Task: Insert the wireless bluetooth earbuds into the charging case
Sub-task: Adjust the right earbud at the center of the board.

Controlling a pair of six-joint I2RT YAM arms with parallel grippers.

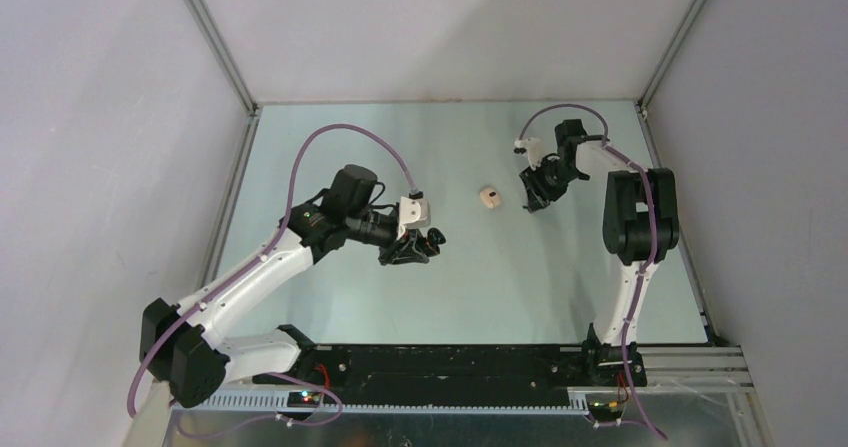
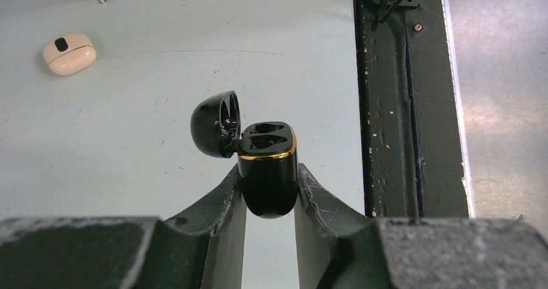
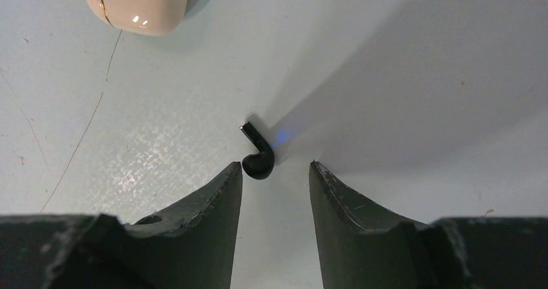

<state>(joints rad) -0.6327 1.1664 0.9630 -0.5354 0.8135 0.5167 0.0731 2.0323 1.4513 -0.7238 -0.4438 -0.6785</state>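
Observation:
A black charging case (image 2: 267,172) with a gold rim is held up off the table, its lid (image 2: 213,124) swung open to the left. My left gripper (image 2: 270,172) is shut on the case's lower body. Its dark sockets look empty. In the top view this gripper (image 1: 425,242) is left of centre. One black earbud (image 3: 258,156) lies on the table, its stem pointing away. My right gripper (image 3: 276,167) is open just over it, with the bud beside the left fingertip (image 3: 234,172). It is not gripped. No other earbuds show.
A closed cream case (image 1: 489,199) lies on the table between the two grippers, also in the left wrist view (image 2: 69,53) and at the top edge of the right wrist view (image 3: 136,4). A black rail (image 2: 388,108) runs along the near edge. Grey walls enclose the table.

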